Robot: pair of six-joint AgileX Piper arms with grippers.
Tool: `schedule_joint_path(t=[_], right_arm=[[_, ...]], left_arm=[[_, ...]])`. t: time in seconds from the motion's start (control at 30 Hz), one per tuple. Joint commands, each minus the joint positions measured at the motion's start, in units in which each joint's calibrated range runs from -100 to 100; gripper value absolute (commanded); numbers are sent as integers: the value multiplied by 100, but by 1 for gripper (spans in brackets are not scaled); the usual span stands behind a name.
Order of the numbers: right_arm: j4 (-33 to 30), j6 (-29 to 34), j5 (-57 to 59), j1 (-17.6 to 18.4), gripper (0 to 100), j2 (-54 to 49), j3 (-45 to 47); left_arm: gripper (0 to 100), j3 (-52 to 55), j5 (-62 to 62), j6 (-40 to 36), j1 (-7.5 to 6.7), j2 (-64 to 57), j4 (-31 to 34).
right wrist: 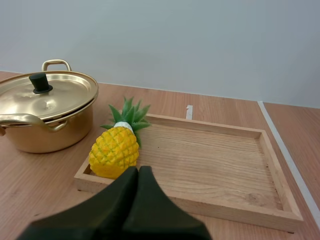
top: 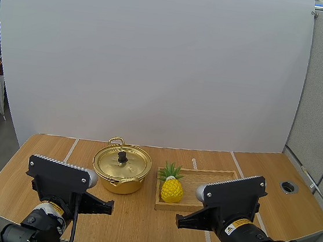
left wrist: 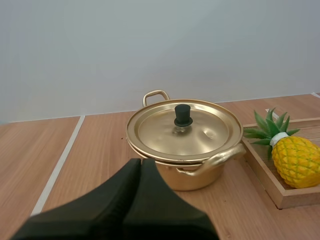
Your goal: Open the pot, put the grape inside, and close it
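A gold pot (top: pixel 121 168) with its lid on and a black knob (top: pixel 122 156) stands at the table's middle. In the left wrist view the pot (left wrist: pixel 185 145) sits just beyond my left gripper (left wrist: pixel 140 164), whose fingers lie together as one dark wedge. A yellow toy pineapple (top: pixel 171 186) lies at the left end of a wooden tray (top: pixel 213 178); no grapes are in sight. My right gripper (right wrist: pixel 138 171) is shut, close in front of the pineapple (right wrist: pixel 116 149) and the tray (right wrist: pixel 215 160). Both grippers (top: pixel 109 207) (top: pixel 179 220) hover near the table's front edge.
A round cable hole (top: pixel 288 186) sits in the table at the far right. White seams run across the wooden tabletop (top: pixel 39 165). A white backdrop stands behind the table.
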Motion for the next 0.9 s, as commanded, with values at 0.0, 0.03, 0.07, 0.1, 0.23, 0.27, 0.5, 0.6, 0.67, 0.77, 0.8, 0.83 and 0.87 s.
schedule_joint_path(t=[0.0, 0.03, 0.07, 0.1, 0.23, 0.27, 0.5, 0.6, 0.67, 0.77, 0.8, 0.83, 0.87], right_arm=[[17, 1, 26, -22, 0, -40, 0], [17, 1, 26, -22, 0, -40, 0], [17, 1, 26, -22, 0, -40, 0], [17, 1, 26, -22, 0, -40, 0], [17, 1, 26, -22, 0, -40, 0], [17, 1, 26, -22, 0, -40, 0], [17, 1, 26, -22, 0, -40, 0], [17, 1, 26, -22, 0, -40, 0], [17, 1, 26, -22, 0, -40, 0], [17, 1, 26, -22, 0, -40, 0], [17, 1, 26, -22, 0, -40, 0], [17, 1, 26, -22, 0, -40, 0], [17, 1, 26, -22, 0, -40, 0]], left_arm=[[0, 11, -159, -46, -16, -20, 42], [0, 11, -159, -46, -16, -20, 42], [0, 11, -159, -46, -16, -20, 42], [0, 11, -159, -46, -16, -20, 42], [0, 11, -184, -46, -16, -20, 42], [0, 11, -187, -46, -16, -20, 53], [0, 11, -187, -46, -16, -20, 53], [0, 11, -187, -46, -16, -20, 53], [0, 11, -187, -46, -16, -20, 53], [0, 11, -187, -46, -16, -20, 53], [0, 11, -187, -46, -16, -20, 53], [0, 11, -187, -46, -16, -20, 53], [0, 11, -187, -46, -16, -20, 53]])
